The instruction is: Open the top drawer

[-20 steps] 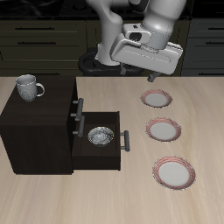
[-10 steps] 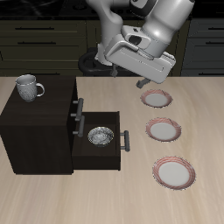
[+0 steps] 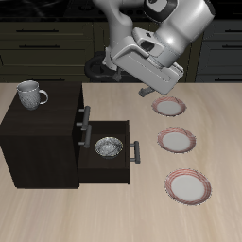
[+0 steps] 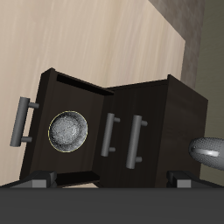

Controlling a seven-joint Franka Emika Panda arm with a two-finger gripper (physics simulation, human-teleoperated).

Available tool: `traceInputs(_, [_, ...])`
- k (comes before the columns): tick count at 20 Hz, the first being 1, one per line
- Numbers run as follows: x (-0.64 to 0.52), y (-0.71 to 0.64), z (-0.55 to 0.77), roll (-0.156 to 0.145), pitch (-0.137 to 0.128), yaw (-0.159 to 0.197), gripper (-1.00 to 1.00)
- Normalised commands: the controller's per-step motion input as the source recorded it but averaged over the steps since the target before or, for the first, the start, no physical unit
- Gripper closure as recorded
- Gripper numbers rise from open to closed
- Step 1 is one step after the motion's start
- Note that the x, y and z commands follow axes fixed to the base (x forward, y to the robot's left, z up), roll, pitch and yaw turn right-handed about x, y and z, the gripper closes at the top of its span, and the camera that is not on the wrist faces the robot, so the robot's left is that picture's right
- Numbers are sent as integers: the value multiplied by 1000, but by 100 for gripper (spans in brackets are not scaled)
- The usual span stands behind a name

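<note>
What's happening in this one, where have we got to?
The Franka arm's gripper hovers open and empty above the table, off to the side of the dark cabinet, touching nothing. The top drawer looks shut, its handle ungrasped. A lower drawer is pulled out with a metal bowl inside. A mug stands on the cabinet.

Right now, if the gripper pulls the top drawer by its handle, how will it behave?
The top drawer looks shut and should slide straight out, like the open lower drawer. Its metal bar handle looks rigid, maybe slippery. The cabinet looks heavy, unlikely to tip.
</note>
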Motion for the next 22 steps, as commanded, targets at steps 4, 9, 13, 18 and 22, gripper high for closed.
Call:
traceInputs(4, [-24,47,-53,-75,0,50,-100])
traceInputs(9, [-60,-49,24,-73,-16,50,-100])
traceInputs(13, [-13,-124,-70,-62,46,4,-100])
traceInputs(18, [51,-106,-185,-42,45,13,-100])
traceInputs(22, [41,-90,-115,-13,6,14,-100])
